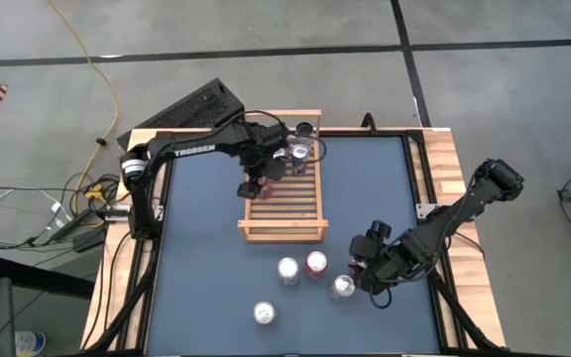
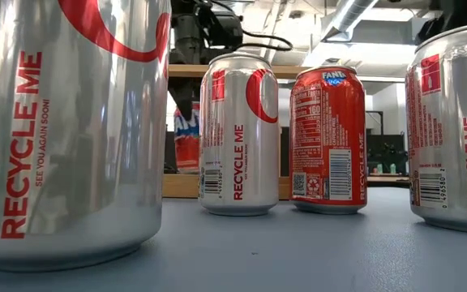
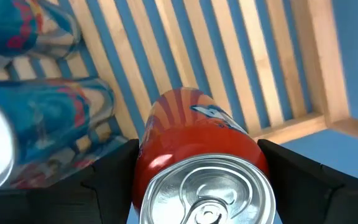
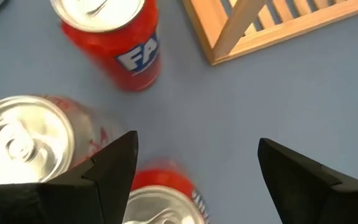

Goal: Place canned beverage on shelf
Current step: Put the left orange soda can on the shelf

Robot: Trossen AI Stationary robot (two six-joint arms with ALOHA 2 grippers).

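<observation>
The light-wood slatted shelf point(image 1: 287, 206) lies at the table's far middle; it also shows in the left wrist view point(image 3: 272, 68). Three blue patterned cans point(image 1: 301, 149) stand on its far end. My left gripper point(image 1: 256, 186) is over the shelf's left side, shut on a red can point(image 3: 191, 124). My right gripper point(image 1: 365, 266) is open near the table's right front, among several cans standing on the table. In the right wrist view its fingers point(image 4: 114, 168) stand apart with a red can's top point(image 4: 160, 202) low between them. My left gripper pinches the red can's side wall just below its top rim point(image 3: 143, 155) between its two fingers. The fingers come from above, pointing down. The can is upright over the slats. Its bottom is hidden by the can itself, so I cannot tell whether it rests on the shelf.
On the blue table near the front stand a red Fanta can point(image 1: 315, 263) and silver cans point(image 1: 287, 270), point(image 1: 342, 288), point(image 1: 264, 313). The shelf's near rail point(image 1: 282, 233) lies between them and the slats. The shelf's middle and near slats are bare.
</observation>
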